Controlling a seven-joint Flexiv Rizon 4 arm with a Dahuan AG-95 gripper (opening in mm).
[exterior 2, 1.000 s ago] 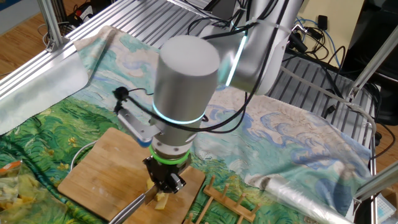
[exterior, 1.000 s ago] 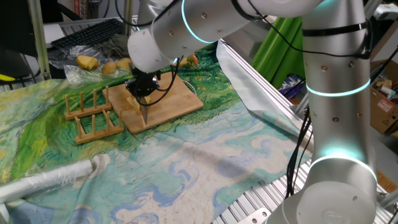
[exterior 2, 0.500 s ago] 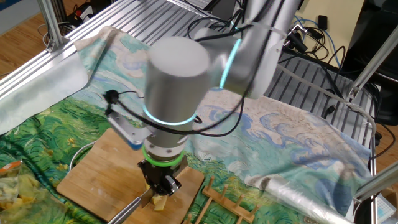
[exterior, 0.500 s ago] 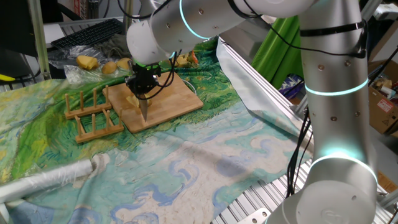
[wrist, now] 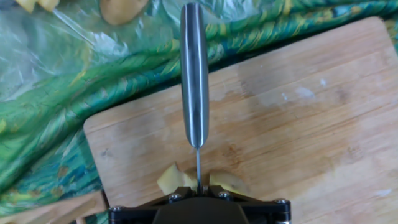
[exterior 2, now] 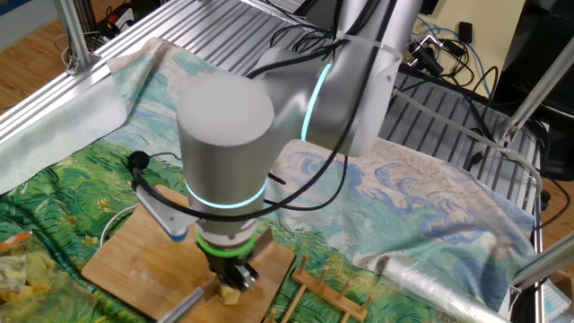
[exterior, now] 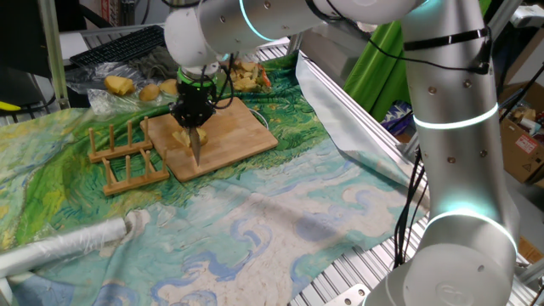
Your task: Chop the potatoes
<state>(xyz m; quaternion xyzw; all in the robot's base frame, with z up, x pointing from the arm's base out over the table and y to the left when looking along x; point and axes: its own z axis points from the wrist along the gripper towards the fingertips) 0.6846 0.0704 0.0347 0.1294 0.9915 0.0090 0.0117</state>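
Note:
My gripper (exterior: pixel 192 119) is shut on a steel knife (exterior: pixel 195 149) and stands low over the near left part of the wooden board (exterior: pixel 242 136). In the hand view the knife (wrist: pixel 194 74) runs straight away from the gripper (wrist: pixel 198 190), its thin blade edge-on. Two pale-yellow potato pieces (wrist: pixel 171 179) lie on the board (wrist: pixel 298 124), one on each side of the blade, partly hidden under the gripper. The potato (exterior: pixel 181 136) shows under the hand. In the other fixed view the gripper (exterior 2: pixel 229 274) sits over a potato chunk (exterior 2: pixel 231 293) at the board's (exterior 2: pixel 134 256) near edge.
A wooden rack (exterior: pixel 127 157) stands just left of the board, but right of it in the other fixed view (exterior 2: pixel 327 292). A clear bag with whole potatoes (exterior: pixel 127 85) lies behind it; one shows in the hand view (wrist: pixel 121 7). A wrapped roll (exterior: pixel 68 246) lies at the front left.
The arm has swung and the hand has stayed almost in place over the board, with the knife still in it over the potato.

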